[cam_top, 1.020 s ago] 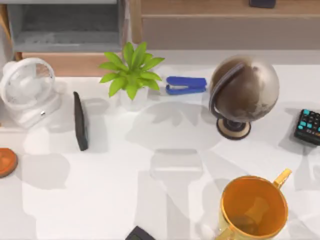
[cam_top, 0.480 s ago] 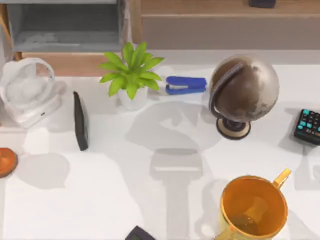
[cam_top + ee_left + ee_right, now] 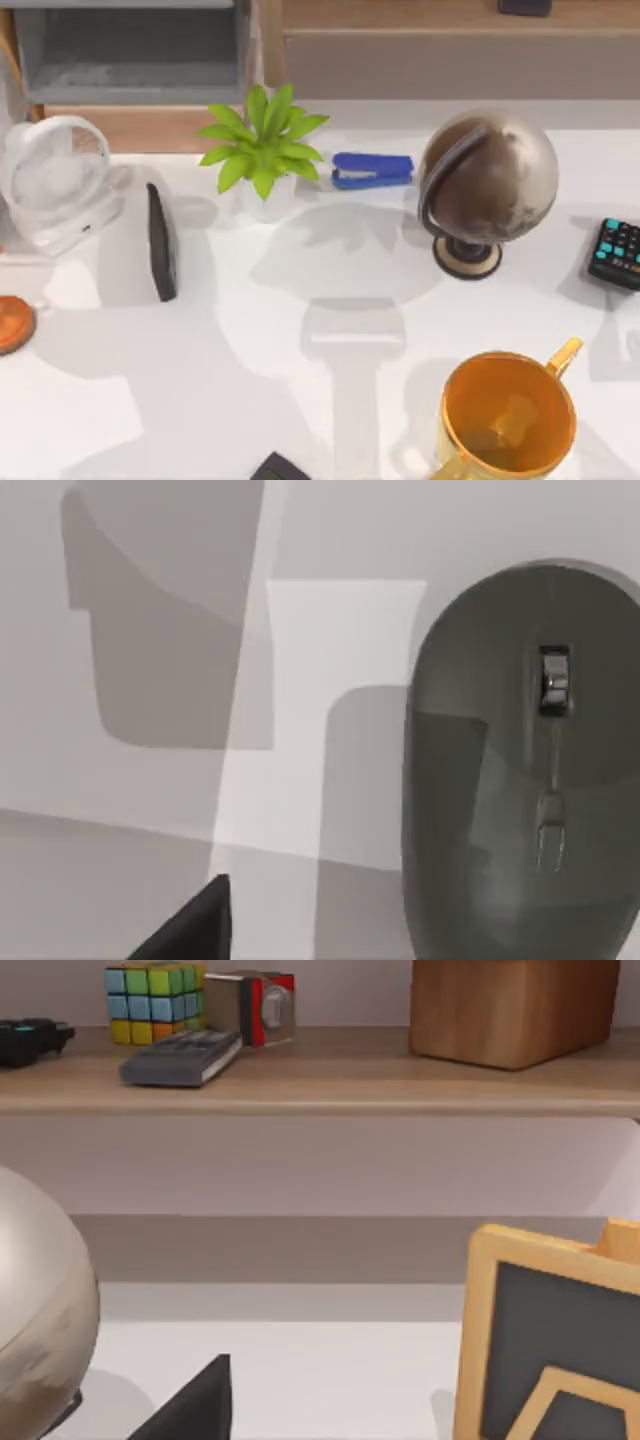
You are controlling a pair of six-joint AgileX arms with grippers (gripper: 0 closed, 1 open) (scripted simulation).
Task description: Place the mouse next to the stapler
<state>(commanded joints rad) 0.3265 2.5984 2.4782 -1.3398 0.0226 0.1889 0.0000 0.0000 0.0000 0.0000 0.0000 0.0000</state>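
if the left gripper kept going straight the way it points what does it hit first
Most likely the gray mouse, which lies on the white table right ahead in the left wrist view; how far off it is, I cannot tell.

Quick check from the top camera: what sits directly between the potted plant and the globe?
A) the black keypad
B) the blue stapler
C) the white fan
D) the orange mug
B: the blue stapler lies between the potted plant and the globe.
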